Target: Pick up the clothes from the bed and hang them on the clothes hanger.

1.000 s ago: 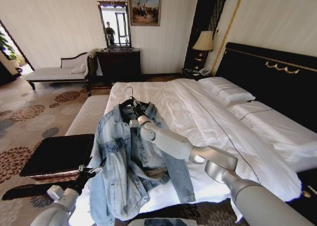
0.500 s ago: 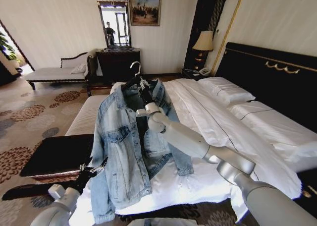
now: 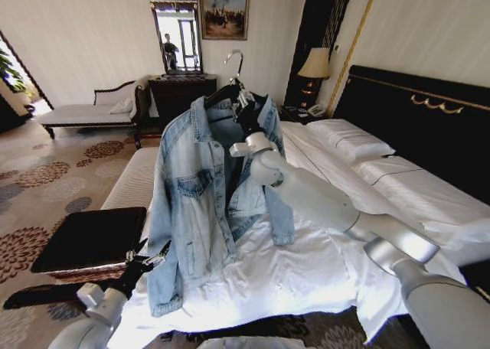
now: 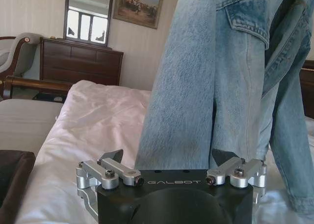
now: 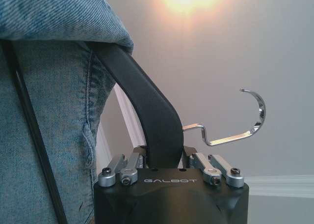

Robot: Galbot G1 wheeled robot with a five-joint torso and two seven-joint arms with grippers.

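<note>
Faded light-blue denim: the jacket (image 3: 200, 200) hangs full length on a slim black coat hanger (image 3: 222, 94), raised above the near corner of the bed (image 3: 321, 181). Collar, flap chest pocket and stitched seams show clearly; the open front panels fall straight, and the lower hem and sleeve end hang at the level of the rumpled white sheet. I cannot tell whether the hem touches the sheet.

Right gripper (image 3: 245, 104) is raised high at the jacket's neck. In the right wrist view its jaws are closed tight on the hanger's smooth black shoulder bar (image 5: 147, 116), just below the curved silver wire hook (image 5: 245, 123), which points up and free. Denim drapes over the bar beside the right gripper (image 5: 164, 162).

Left gripper (image 3: 147, 259) sits low at the near bed edge, beside the jacket's lower sleeve. In the left wrist view its jaws stand wide apart, holding nothing, with the denim panel hanging just beyond the left gripper (image 4: 169, 160).

Bed has smooth white pillows (image 3: 348, 138) and a tall black headboard (image 3: 429, 127) with gold trim. A dark flat cushioned bench (image 3: 92, 238) stands on patterned carpet beside the bed.
</note>
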